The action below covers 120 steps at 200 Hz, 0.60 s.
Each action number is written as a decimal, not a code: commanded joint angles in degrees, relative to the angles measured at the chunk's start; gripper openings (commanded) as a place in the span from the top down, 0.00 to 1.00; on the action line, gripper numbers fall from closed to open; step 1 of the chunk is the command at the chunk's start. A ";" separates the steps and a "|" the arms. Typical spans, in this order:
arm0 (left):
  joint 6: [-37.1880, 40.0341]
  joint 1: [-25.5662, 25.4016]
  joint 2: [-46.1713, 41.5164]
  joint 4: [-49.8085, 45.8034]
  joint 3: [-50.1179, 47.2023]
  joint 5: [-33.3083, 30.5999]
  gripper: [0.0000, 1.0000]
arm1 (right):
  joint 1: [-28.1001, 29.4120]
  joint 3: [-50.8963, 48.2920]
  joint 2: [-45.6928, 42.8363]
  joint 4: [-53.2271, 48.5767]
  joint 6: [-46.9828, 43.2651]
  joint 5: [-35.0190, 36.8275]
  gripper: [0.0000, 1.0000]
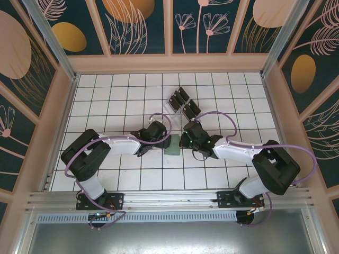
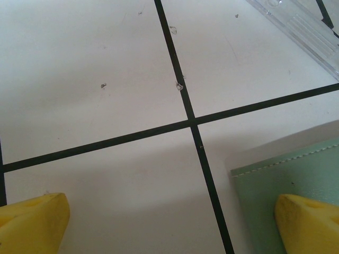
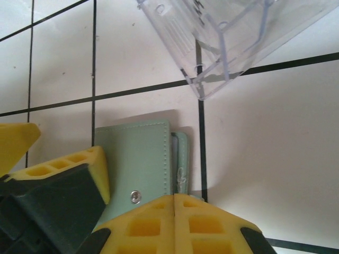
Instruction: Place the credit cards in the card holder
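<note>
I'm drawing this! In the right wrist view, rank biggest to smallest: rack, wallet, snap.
1. rack, even though the frame cuts it off
2. wallet, partly hidden
3. snap, tiny

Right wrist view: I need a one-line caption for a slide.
Grey-green card holder lies flat on the tiled table, a clear rack beyond it.

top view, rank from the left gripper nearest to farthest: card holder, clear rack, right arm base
1. card holder, just right of the left gripper
2. clear rack, farther back, slightly right
3. right arm base, near edge, far right
</note>
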 commanded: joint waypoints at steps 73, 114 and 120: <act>-0.16 -0.16 1.02 -0.73 -1.20 -1.52 0.02 | 0.71 5.12 6.23 4.81 -0.68 -3.36 1.00; -0.16 -0.17 0.93 -0.57 -1.29 -1.47 0.02 | 1.08 5.82 8.57 5.89 -0.40 -3.69 1.00; -0.14 -0.14 1.00 -0.52 -1.32 -1.47 0.01 | 1.05 5.92 8.90 6.01 -0.30 -3.71 1.00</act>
